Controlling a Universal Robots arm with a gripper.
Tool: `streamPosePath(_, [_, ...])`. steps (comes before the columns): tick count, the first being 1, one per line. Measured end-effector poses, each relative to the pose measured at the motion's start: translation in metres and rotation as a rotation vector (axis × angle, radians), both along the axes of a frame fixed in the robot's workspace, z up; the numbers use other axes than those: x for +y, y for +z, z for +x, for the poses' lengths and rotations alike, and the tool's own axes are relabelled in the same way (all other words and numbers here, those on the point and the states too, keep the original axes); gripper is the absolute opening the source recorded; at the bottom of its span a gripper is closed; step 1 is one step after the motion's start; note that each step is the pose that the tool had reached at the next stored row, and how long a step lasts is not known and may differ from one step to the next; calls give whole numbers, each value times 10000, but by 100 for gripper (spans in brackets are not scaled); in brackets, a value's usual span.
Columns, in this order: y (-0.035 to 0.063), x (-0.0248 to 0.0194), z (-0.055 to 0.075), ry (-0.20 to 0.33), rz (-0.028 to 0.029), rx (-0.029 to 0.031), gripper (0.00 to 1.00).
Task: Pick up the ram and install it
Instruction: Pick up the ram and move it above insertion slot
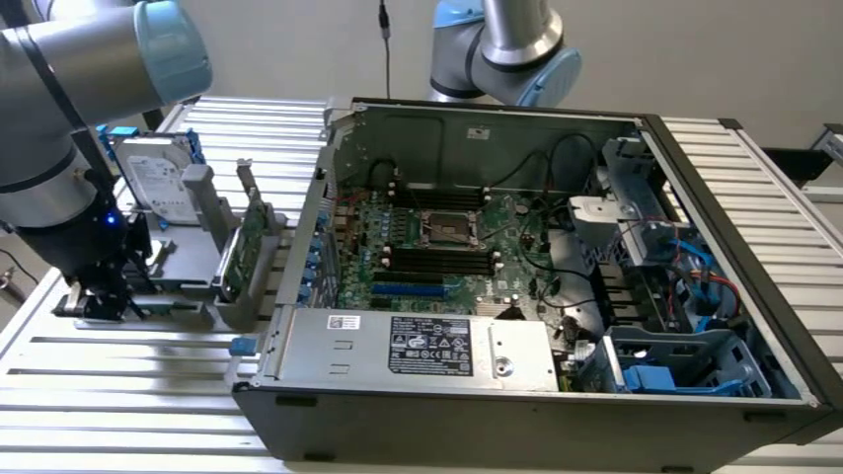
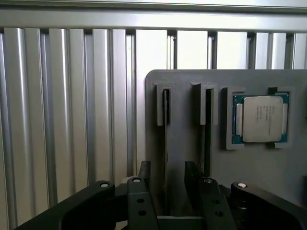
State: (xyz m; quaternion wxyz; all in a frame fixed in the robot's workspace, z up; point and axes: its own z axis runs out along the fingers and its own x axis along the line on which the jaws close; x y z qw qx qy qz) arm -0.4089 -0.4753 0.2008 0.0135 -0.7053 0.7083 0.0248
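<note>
The ram (image 2: 166,143) stands edge-on in a slot of the grey holder (image 2: 187,96), showing as a thin dark line. My gripper (image 2: 168,179) is open, with one black finger (image 2: 144,175) on each side of the stick and a gap to each. A second thin stick (image 2: 208,129) stands in the neighbouring slot. In the exterior view my gripper (image 1: 99,296) is low over the holder (image 1: 185,311), at that view's left of the open computer case (image 1: 527,395). The motherboard's black ram slots (image 1: 441,259) lie inside the case.
A processor chip (image 2: 261,120) sits in a recess of the holder beside the slots. A silver hard drive (image 1: 156,183) and a shorter green card (image 1: 235,252) stand upright on the holder. A second arm (image 1: 507,49) rises behind the case. The table is ribbed aluminium (image 2: 57,120).
</note>
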Motion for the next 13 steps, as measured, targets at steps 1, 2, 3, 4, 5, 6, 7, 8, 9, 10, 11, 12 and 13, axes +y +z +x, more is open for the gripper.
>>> streamPosePath(1, [-12,0,-2,23,22,0,42])
streamPosePath(2, [-25,1,-5,51,46,-2,42])
streamPosePath(3, [-37,1,-8,80,71,-3,42])
streamPosePath(4, [-47,1,-11,102,96,-3,42])
streamPosePath(5, [-56,0,-13,113,120,-3,42])
streamPosePath(6, [-63,0,-13,116,134,0,42])
streamPosePath(7, [-67,0,-14,117,139,9,42])
streamPosePath(8, [-68,1,-13,116,139,25,42])
streamPosePath(9, [-68,0,-13,116,138,43,42])
streamPosePath(10, [-69,0,-13,116,139,63,42])
streamPosePath(11, [-70,0,-13,116,140,85,42])
streamPosePath(12, [-70,0,-14,116,140,105,42])
streamPosePath(13, [-70,0,-14,115,139,115,42])
